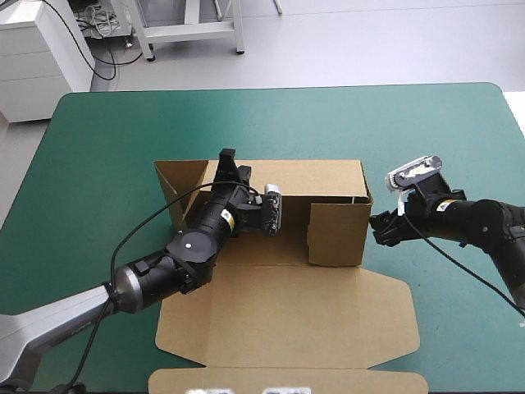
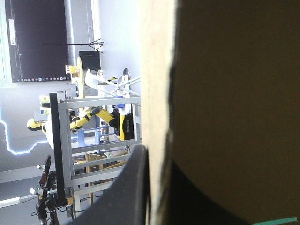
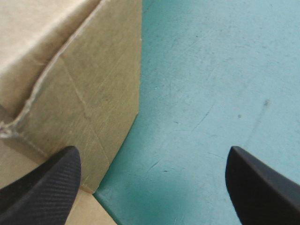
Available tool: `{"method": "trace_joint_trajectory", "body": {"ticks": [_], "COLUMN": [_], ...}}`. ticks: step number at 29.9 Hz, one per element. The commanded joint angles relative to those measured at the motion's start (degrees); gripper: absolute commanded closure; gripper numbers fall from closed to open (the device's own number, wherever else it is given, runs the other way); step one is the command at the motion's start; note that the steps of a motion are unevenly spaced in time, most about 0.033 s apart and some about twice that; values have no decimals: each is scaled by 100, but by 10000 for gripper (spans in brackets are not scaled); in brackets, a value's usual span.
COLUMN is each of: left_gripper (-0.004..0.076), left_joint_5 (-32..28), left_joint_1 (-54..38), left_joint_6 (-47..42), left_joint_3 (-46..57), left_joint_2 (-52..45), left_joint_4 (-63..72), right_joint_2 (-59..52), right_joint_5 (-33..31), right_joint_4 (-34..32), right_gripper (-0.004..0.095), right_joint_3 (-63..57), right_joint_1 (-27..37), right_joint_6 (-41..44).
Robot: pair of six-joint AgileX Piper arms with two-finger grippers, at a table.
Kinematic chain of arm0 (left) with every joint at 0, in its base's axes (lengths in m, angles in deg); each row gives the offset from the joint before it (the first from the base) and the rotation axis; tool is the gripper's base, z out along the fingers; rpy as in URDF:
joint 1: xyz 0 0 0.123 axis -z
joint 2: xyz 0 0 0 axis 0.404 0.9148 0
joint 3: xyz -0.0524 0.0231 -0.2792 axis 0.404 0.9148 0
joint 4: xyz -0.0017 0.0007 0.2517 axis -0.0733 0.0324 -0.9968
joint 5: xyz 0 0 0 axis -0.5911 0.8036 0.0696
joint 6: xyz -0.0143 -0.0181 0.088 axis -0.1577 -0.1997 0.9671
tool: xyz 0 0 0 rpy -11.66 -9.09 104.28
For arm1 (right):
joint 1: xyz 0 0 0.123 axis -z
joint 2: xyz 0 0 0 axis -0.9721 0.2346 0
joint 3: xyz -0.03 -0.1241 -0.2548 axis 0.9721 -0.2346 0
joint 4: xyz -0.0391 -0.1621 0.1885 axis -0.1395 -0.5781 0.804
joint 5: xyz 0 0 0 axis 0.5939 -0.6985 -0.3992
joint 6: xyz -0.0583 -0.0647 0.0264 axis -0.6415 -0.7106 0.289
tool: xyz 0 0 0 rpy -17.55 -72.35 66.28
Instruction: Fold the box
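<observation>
- Two claws showed in the high view. The left claw (image 1: 233, 164) reached into the brown box (image 1: 328, 287) at mid-worktop (image 1: 98, 164) and pinched the near edge of its top panel. The right claw (image 1: 380, 227) sat just beside the right wall, its spread hard to judge.
- Left wrist view: the board's edge ran up against one black finger (image 2: 124, 192), clamped close. The other side was lost in shadow.
- Right wrist view: the fingers (image 3: 44, 185) stood wide apart, holding nothing. The box's corner lay just ahead of one.
</observation>
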Motion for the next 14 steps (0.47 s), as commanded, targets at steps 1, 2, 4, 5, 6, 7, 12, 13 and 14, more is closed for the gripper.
{"method": "trace_joint_trajectory", "body": {"ticks": [1,2,4,5,6,7,12,13,14], "left_gripper": [732,732,732,732,732,732,732,732,732], "left_joint_5": [204,204,204,204,204,204,215,205,205], "left_joint_1": [2,2,2,2,2,2,2,2,2], "left_joint_6": [-168,-168,-168,-168,-168,-179,-179,-179,-179], "left_joint_3": [-1,-1,-1,-1,-1,-1,-1,-1,-1], "left_joint_2": [-96,-96,-96,-96,-96,-96,-96,-96,-96], "left_joint_4": [352,352,352,352,352,352,352,352,352], "right_joint_2": [-158,-158,-158,-158,-158,-158,-158,-135,-120], "right_joint_5": [-48,-124,-260,-304,-320,-333,-400,-426,-438], "right_joint_4": [489,523,609,651,695,758,1073,1177,1284], "right_gripper": [147,147,149,150,150,150,150,150,150], "right_joint_3": [126,126,126,126,126,126,126,126,126], "right_joint_1": [50,50,50,50,50,50,38,38,38], "right_joint_6": [-506,-574,-673,-715,-743,-772,-908,-971,-1022]}}
